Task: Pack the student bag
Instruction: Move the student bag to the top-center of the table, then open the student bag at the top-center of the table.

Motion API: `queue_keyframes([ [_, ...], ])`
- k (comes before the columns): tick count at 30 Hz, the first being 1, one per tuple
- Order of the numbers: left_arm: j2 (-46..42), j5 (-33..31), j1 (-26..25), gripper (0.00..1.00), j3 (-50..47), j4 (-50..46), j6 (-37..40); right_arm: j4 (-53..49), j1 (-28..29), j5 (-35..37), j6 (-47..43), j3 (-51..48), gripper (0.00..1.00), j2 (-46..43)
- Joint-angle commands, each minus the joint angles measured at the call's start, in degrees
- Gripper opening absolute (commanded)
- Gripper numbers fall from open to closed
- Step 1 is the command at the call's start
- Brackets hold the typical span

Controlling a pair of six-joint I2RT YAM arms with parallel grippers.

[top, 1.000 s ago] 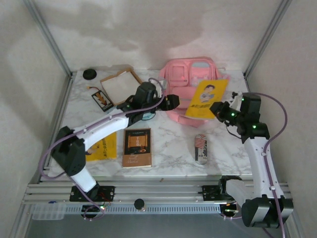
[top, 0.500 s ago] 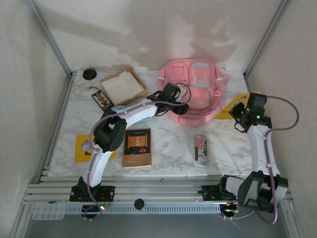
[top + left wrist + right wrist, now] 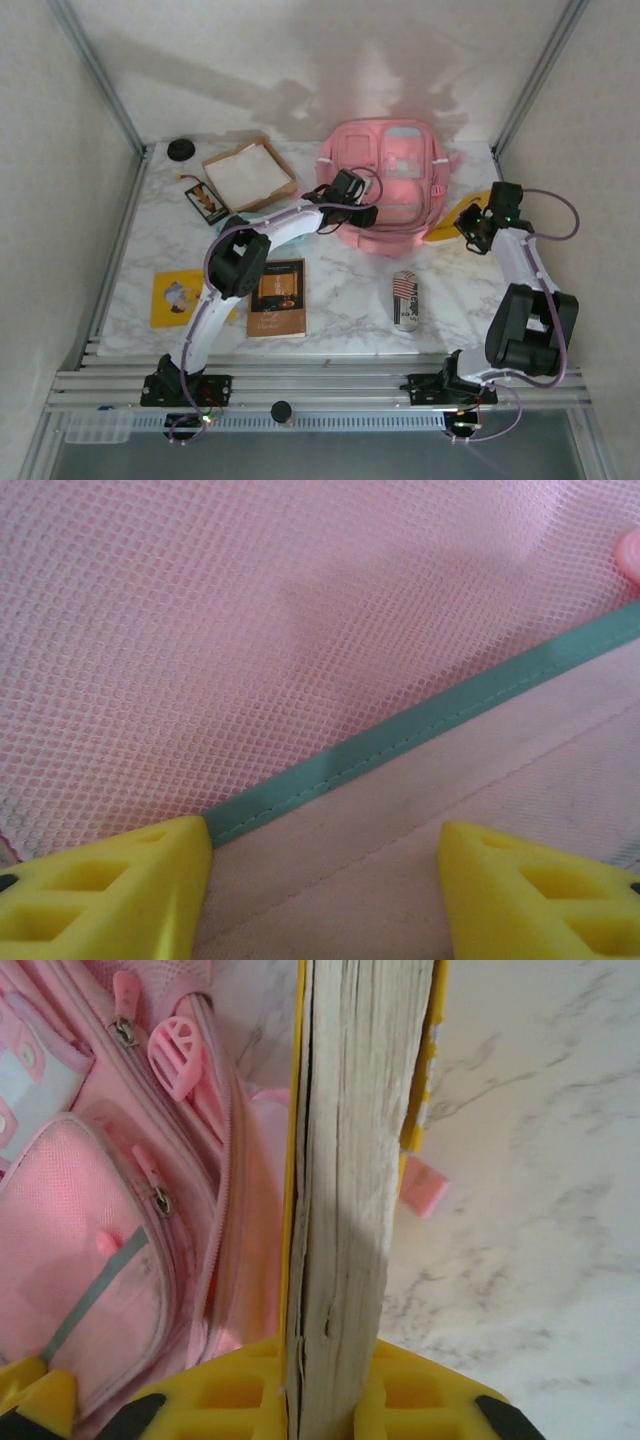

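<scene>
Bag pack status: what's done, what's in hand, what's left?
Done: nothing visibly packed in the student bag; its inside is hidden. In hand: the right pincer is shut on a yellow book, held on edge beside the bag; the left pincer is open against the bag's pink mesh. Left: the brown book, yellow booklet and striped tube-shaped item lie out on the table.

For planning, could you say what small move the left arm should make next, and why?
Probably close the left end effector on the student bag's teal trim: it hangs open there, while the right end effector holds the yellow book alongside.
</scene>
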Motion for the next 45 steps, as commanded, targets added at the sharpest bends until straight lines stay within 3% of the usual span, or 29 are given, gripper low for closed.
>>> queue_keyframes([
  [1, -3.11, -0.63, 0.29, 0.62, -10.47, -7.48, -7.48, 7.88, 2.41, -6.02, -2.72, 1.83, 0.00, 1.61],
  [6, -13.13, -4.43, -0.85, 0.62, -27.20, -2.74, -13.04, 10.12, 7.15, -11.01, -4.08, 3.00, 0.00, 4.56],
  [9, -18.07, -5.55, -2.83, 0.62, -30.14, -1.62, -12.88, 8.82, 7.84, -10.36, -4.38, 4.56, 0.00, 6.00],
  [14, -22.60, -7.55, -4.02, 0.68, -26.81, 4.04, -4.85, 3.42, 7.06, -1.17, -4.83, 5.56, 0.00, 3.46],
  [19, -15.93, -10.61, -4.08, 0.71, -14.58, -4.40, 10.51, -2.13, 6.56, 3.77, -4.89, 6.45, 0.00, -1.02],
  [23, -15.02, -12.92, -4.89, 0.72, -13.49, -6.18, 19.46, -4.52, 6.54, 2.63, -4.63, 6.43, 0.00, -4.28],
  [27, -14.77, -8.88, -5.14, 0.77, -12.49, -9.23, 26.03, -5.57, 6.50, -1.70, -3.99, 6.59, 0.00, -6.28],
  [36, -7.59, -11.47, -6.21, 0.83, -4.27, -18.05, 32.17, -7.56, 6.49, -3.62, -4.10, 6.56, 0.00, -8.20],
  [41, -3.42, -19.21, -6.03, 0.74, -0.76, -18.27, 32.70, -7.89, 6.51, -4.46, -4.10, 6.53, 0.00, -8.92],
  [45, -2.86, -19.73, -5.81, 0.53, 0.87, -17.74, 33.46, -8.78, 6.52, -4.75, -4.06, 6.58, 0.00, -9.83],
])
